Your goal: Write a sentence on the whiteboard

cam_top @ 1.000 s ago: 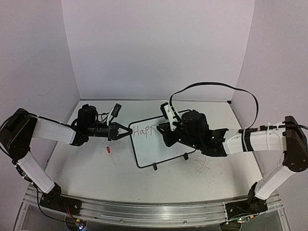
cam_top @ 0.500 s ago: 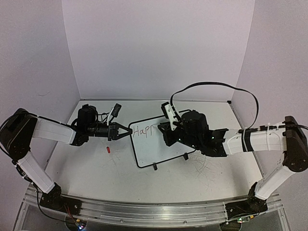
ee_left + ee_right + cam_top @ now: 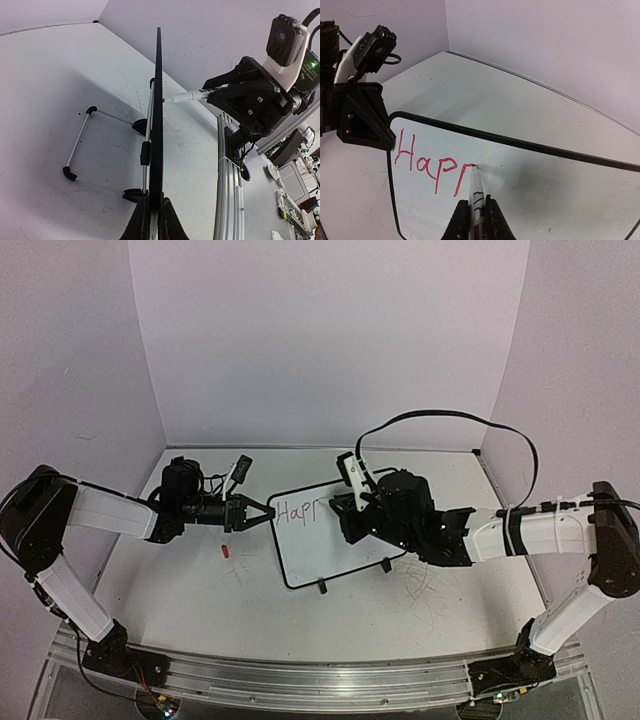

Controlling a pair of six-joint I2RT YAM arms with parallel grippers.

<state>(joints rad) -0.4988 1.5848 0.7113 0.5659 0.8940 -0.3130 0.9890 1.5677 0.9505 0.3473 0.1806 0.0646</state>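
Note:
The whiteboard [image 3: 335,540] with a thin black frame stands tilted mid-table. It also shows in the right wrist view [image 3: 545,185] and edge-on in the left wrist view [image 3: 158,125]. Red lettering [image 3: 432,165] reads "Hap" plus a partly drawn second "p"; it also shows in the top view [image 3: 298,509]. My left gripper [image 3: 262,513] is shut on the board's left edge, also seen in its own view [image 3: 153,220]. My right gripper [image 3: 475,215] is shut on a white marker [image 3: 476,192] whose red tip touches the board at the end of the last stroke. The marker also shows in the left wrist view [image 3: 186,96].
A small red marker cap [image 3: 226,550] lies on the table left of the board. The board's wire stand with black feet [image 3: 90,145] props it from behind. Purple walls close in the back and sides. An aluminium rail [image 3: 300,685] runs along the near edge.
The right gripper and marker have shifted very slightly at the top of the second "p". The left arm and the board have not moved.

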